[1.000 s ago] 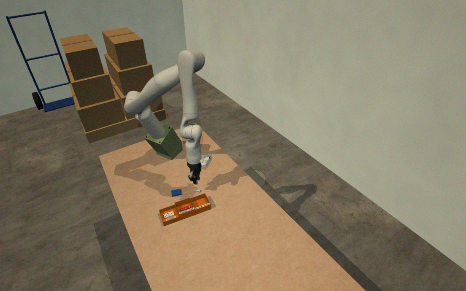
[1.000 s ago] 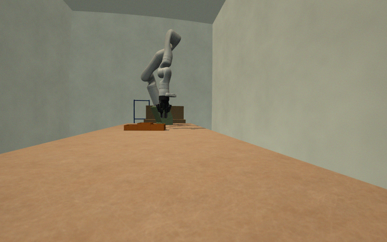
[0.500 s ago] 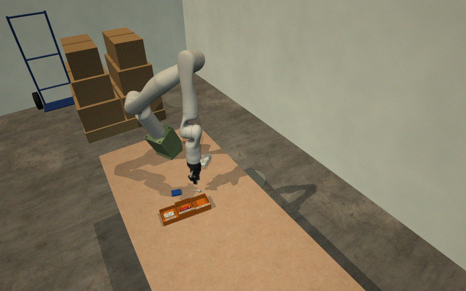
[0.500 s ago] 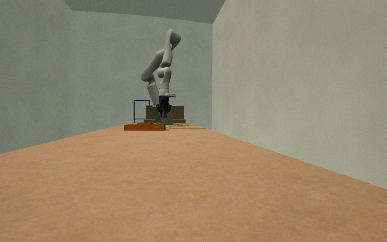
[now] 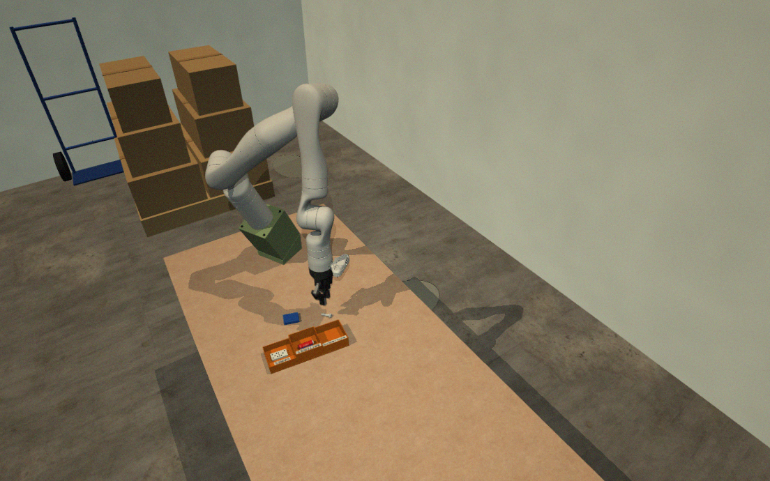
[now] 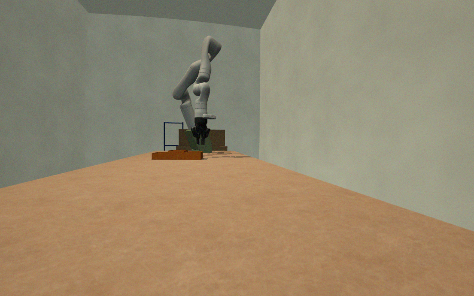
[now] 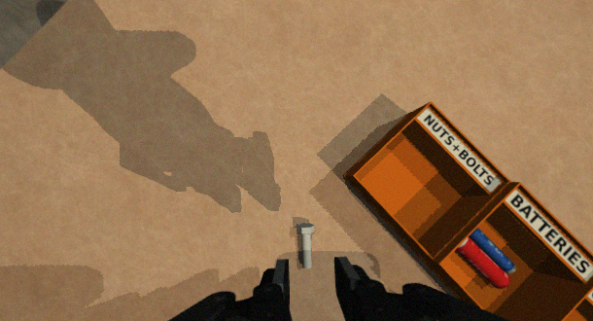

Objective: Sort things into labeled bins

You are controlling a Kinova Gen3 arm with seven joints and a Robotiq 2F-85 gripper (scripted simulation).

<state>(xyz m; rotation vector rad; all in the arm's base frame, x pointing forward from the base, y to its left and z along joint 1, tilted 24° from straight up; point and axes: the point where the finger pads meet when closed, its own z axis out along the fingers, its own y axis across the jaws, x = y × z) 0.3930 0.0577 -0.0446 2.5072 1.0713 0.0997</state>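
A small grey bolt (image 7: 306, 246) (image 5: 326, 314) lies flat on the table just left of the bins in the wrist view. My gripper (image 7: 312, 274) (image 5: 321, 300) (image 6: 199, 141) hangs a little above the bolt's shank end, fingers partly open with nothing between them. A row of three orange bins (image 5: 340, 342) (image 6: 177, 155) stands on the table. The bin labelled NUTS+BOLTS (image 7: 394, 181) is empty. The bin labelled BATTERIES (image 7: 544, 234) holds a red battery (image 7: 483, 264) and a blue battery (image 7: 492, 249). The third bin (image 5: 268, 360) holds small white pieces; I cannot read its label.
A flat blue block (image 5: 291, 318) lies on the table behind the bins, left of the bolt. The arm's green base (image 5: 271, 235) stands at the table's far end. Cardboard boxes (image 5: 160, 149) and a blue hand truck (image 5: 58, 95) stand on the floor beyond.
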